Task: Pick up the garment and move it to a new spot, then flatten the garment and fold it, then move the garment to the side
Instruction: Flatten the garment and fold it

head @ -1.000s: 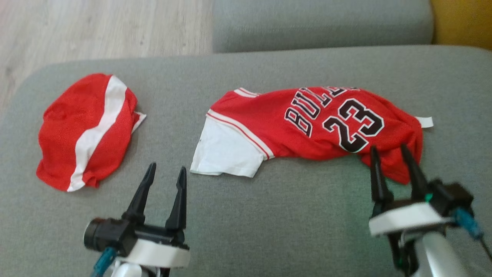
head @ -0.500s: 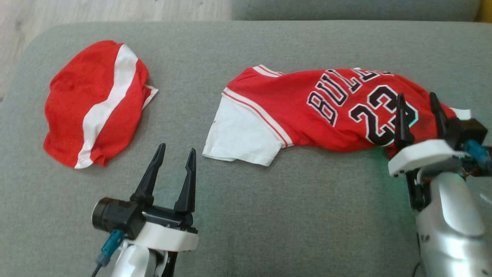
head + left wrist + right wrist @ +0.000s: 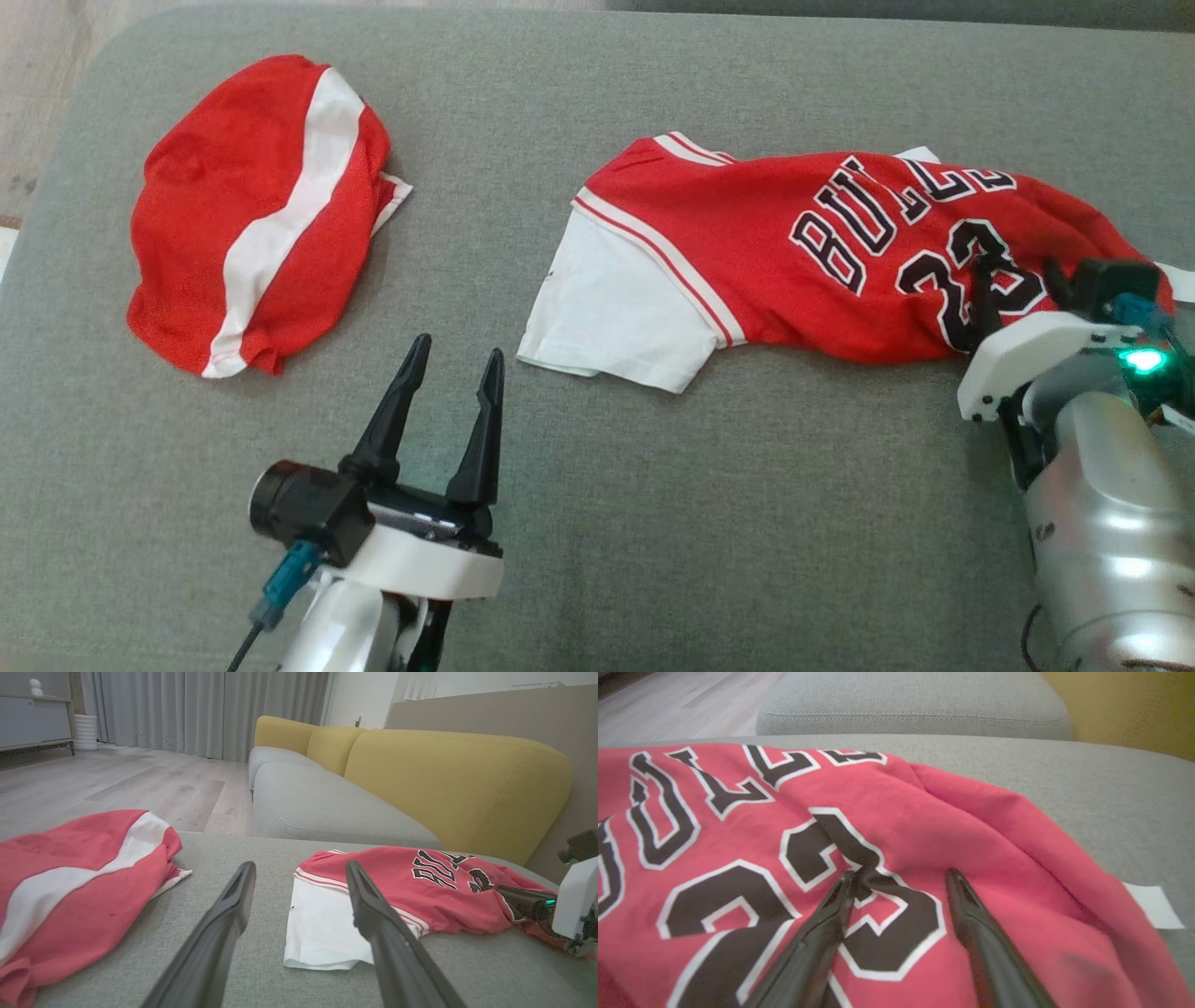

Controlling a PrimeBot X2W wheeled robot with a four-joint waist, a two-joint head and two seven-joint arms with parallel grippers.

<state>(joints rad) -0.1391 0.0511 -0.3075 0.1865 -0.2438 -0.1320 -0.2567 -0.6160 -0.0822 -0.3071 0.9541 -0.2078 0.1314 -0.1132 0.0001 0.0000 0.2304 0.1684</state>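
Note:
The garment (image 3: pixel 794 252) is a red jersey with a black "23" and a white sleeve, lying crumpled on the grey cushion (image 3: pixel 747 485). It also appears in the left wrist view (image 3: pixel 420 891) and the right wrist view (image 3: pixel 738 826). My right gripper (image 3: pixel 1016 271) is open, and its two tips rest on the jersey at the number's right edge with a low ridge of cloth between them. My left gripper (image 3: pixel 458 347) is open and empty, just left of the white sleeve (image 3: pixel 299 865).
A second red piece with a white stripe (image 3: pixel 252 215) lies bunched at the cushion's far left. A yellow sofa back (image 3: pixel 444 779) and another grey seat (image 3: pixel 317 807) stand beyond. Wooden floor (image 3: pixel 140 779) lies past the cushion's left edge.
The head camera has tilted, so the whole picture has shifted. My right gripper has gone forward from the jersey's near corner to the number's right edge, still open. The left gripper has stayed in place.

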